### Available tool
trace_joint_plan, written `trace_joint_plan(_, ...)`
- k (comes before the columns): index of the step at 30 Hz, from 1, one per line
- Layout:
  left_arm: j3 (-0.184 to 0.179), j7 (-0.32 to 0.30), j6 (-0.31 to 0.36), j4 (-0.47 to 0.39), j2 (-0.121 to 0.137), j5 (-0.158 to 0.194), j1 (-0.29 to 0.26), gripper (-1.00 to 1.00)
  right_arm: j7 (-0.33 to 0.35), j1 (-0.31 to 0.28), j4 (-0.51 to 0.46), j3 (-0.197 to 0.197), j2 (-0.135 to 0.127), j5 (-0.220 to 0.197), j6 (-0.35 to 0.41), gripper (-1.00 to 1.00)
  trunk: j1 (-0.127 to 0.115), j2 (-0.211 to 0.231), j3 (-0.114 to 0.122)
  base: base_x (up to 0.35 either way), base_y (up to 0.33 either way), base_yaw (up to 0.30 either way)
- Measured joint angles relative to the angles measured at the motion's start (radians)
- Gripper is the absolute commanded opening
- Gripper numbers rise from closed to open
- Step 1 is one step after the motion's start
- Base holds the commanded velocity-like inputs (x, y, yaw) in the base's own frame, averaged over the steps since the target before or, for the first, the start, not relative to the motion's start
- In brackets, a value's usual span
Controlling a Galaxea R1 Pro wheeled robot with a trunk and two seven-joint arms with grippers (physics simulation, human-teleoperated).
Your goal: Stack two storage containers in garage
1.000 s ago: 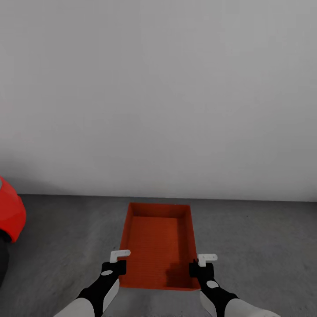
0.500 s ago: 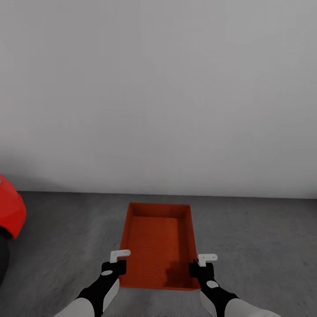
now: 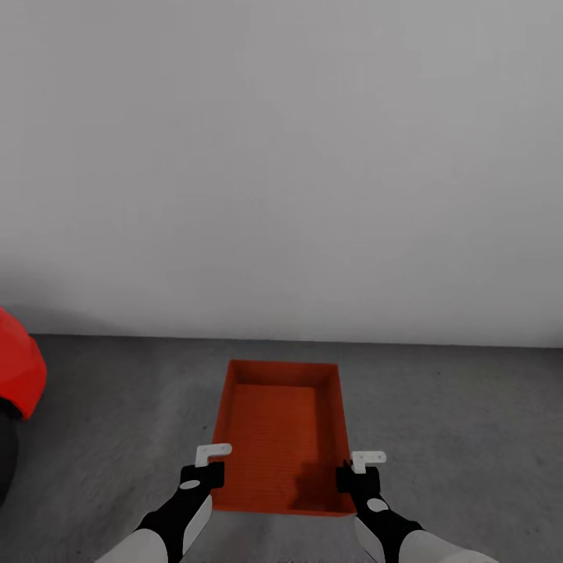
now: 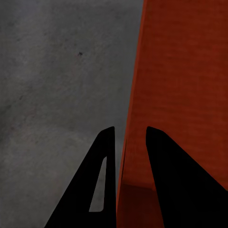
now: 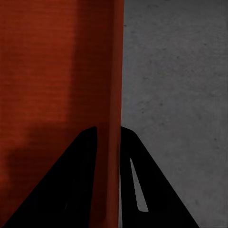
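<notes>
One orange-red storage container hangs in front of me over the dark grey garage floor, long side pointing away. My left gripper is shut on its left wall near the near corner, and my right gripper is shut on its right wall. In the left wrist view the thin wall of the container runs between the two black fingers of the gripper. The right wrist view shows the same grip on the container's other wall. The bin is empty.
A plain white-grey wall stands close ahead, beyond the container. The rounded red body of a car with a dark wheel below it shows at the left edge. Bare floor lies to the right of the bin.
The wall's foot has risen slightly in the picture and the car has risen a little too, so the view has moved. Container and grippers keep the same place in the picture.
</notes>
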Motion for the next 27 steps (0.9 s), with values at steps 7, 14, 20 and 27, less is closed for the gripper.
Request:
trace_joint_plan(7, 0.0, 0.0, -0.001, 0.001, 0.0, 0.0, 0.0, -1.0, 0.0, 0.0, 0.0, 0.0, 0.0, 0.0, 0.0, -1.0, 0.0, 0.0, -0.011, 0.0, 0.0, 0.0)
trace_joint_plan(14, 0.002, 0.0, -0.001, 0.001, 0.0, -0.001, 0.0, -1.0, 0.0, -0.001, 0.0, 0.001, 0.0, 0.0, 0.0, -1.0, 0.0, 0.0, -0.022, 0.0, 0.0, 0.0)
trace_joint_plan(20, 0.0, 0.0, 0.0, 0.001, 0.0, 0.0, -0.001, -1.0, 0.0, 0.0, 0.0, 0.0, 0.0, 0.0, 0.0, -1.0, 0.0, 0.0, -0.032, 0.0, 0.0, 0.0)
trace_joint_plan(27, 0.001, 0.0, -0.001, 0.001, 0.0, 0.0, 0.0, -1.0, 0.0, 0.0, 0.0, 0.0, 0.0, 0.0, 0.0, -1.0, 0.0, 0.0, -0.043, 0.0, 0.0, 0.0)
